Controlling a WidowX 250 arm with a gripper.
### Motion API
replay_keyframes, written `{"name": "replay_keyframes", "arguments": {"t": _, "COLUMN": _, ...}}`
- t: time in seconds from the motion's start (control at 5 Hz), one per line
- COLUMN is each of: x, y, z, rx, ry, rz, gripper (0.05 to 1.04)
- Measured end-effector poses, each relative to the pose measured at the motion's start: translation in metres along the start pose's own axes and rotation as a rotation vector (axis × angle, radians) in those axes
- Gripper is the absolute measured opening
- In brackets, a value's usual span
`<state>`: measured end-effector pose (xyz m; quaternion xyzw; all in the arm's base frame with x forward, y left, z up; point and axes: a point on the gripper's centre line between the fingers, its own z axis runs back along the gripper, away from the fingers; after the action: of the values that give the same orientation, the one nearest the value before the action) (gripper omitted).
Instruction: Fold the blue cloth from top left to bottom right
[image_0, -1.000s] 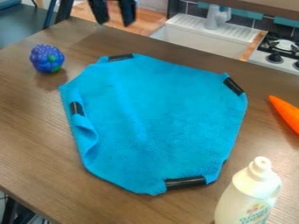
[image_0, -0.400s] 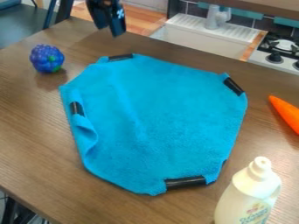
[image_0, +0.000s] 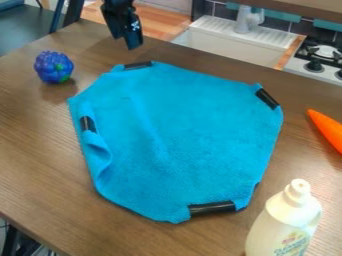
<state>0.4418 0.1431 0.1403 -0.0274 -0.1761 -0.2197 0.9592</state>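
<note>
camera view, printed label (image_0: 292, 244) on bottle (image_0: 284, 215), blue cloth (image_0: 180, 135), cannot tell if fingers (image_0: 133, 39) spread

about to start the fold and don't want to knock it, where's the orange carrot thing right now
The orange carrot-like item is at the right edge of the camera view, on the table right of the blue cloth.

The black hand (image_0: 127, 44) hangs downward near the top edge.

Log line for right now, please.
blue cloth spread, left edge curled | gripper off cloth, by far side of table | diagonal fold not made
</note>
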Motion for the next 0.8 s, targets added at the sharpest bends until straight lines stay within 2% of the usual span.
{"name": "replay_keyframes", "arguments": {"t": 0.4, "x": -0.001, "y": 0.005, "z": -0.023, "rx": 0.033, "ry": -0.020, "rz": -0.019, "gripper": 1.000}}
{"name": "replay_keyframes", "arguments": {"t": 0.8, "x": -0.001, "y": 0.000, "z": -0.044, "rx": 0.023, "ry": 0.016, "rz": -0.015, "gripper": 0.971}}
